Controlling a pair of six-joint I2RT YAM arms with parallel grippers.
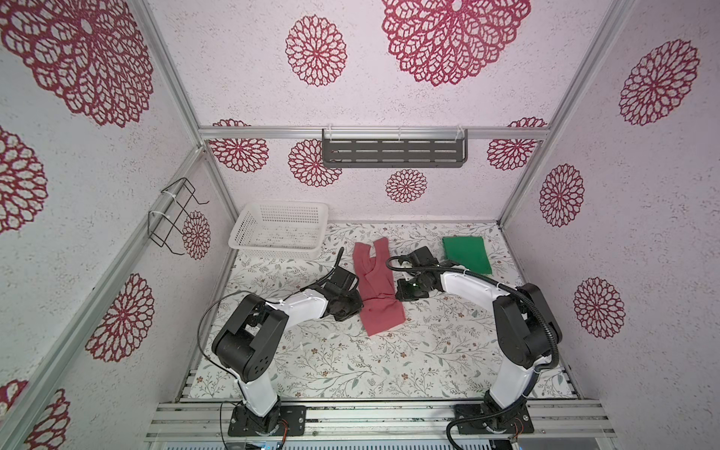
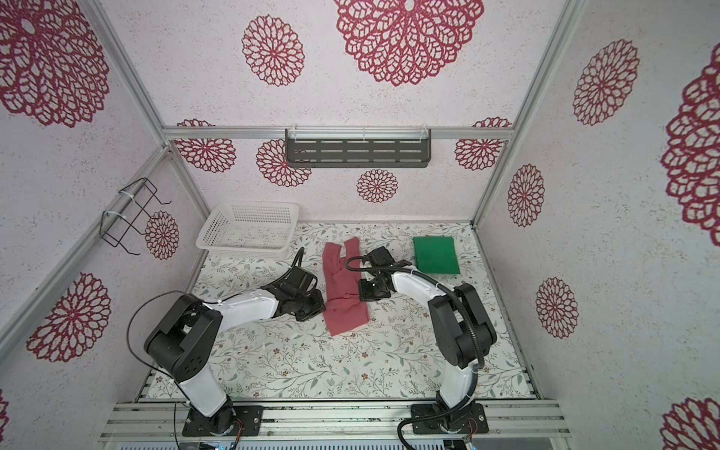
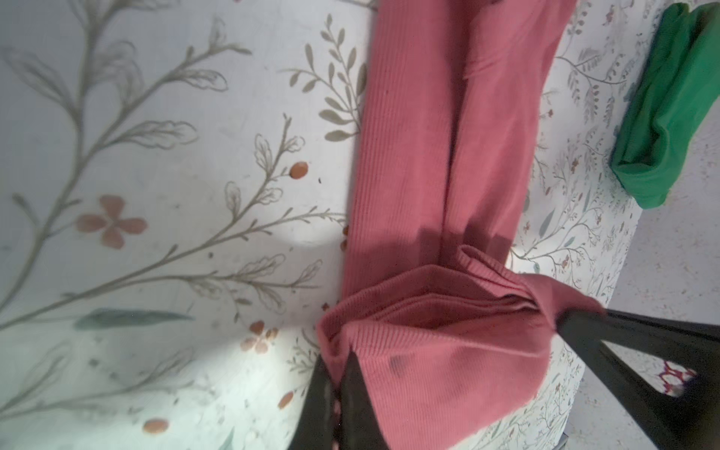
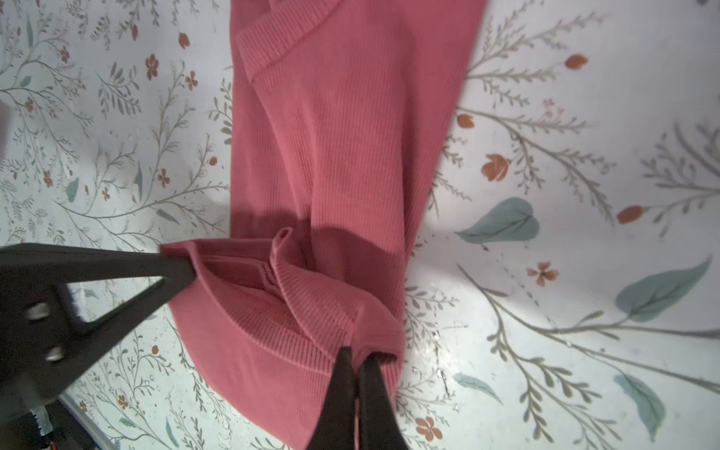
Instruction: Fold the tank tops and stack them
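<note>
The rose-red tank top (image 1: 375, 272) (image 2: 343, 272) lies mid-table as a long narrow strip, straps toward the back wall. My left gripper (image 1: 361, 306) (image 3: 337, 362) is shut on its left edge, where the cloth bunches into a fold. Opposite it, my right gripper (image 1: 398, 293) (image 4: 356, 356) is shut on the right edge of the same fold. Ribbed layers (image 4: 272, 280) gape between the two grips. The hem end drapes toward the table's front. The green tank top (image 1: 467, 254) (image 2: 435, 255) (image 3: 670, 117) lies folded into a flat rectangle at the back right, untouched.
A white perforated basket (image 1: 280, 230) (image 2: 249, 230) stands at the back left corner. A dark slotted shelf (image 1: 393, 152) hangs on the back wall and a wire rack (image 1: 171, 218) on the left wall. The floral table cover (image 1: 350, 362) spreads in front of the cloth.
</note>
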